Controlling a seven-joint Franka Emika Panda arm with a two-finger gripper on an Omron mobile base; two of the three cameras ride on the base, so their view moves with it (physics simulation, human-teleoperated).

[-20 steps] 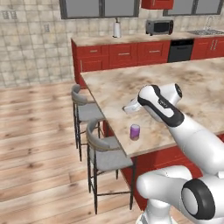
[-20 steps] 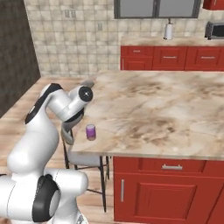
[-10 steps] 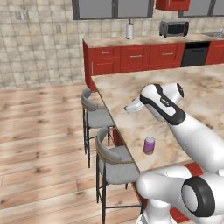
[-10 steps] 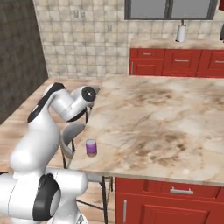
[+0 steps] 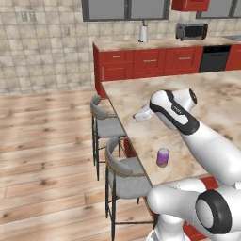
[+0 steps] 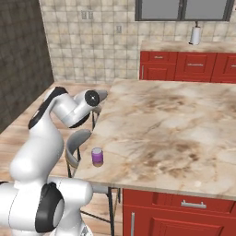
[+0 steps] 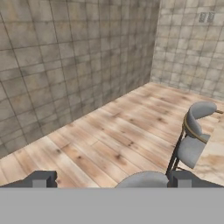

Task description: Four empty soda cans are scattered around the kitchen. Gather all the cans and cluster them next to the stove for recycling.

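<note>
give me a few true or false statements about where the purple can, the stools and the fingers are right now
1. The purple can stands upright on the island counter, near its edge. True.
2. The gripper holds the can. False: its fingers are spread apart with nothing between them, and the hand looks out over the wood floor.
3. Two grey stools stand along the island's side. True.
4. The can is red. False: it is purple with a silvery top.
5. The can lies on the floor beside a stool. False: it is on the counter.
</note>
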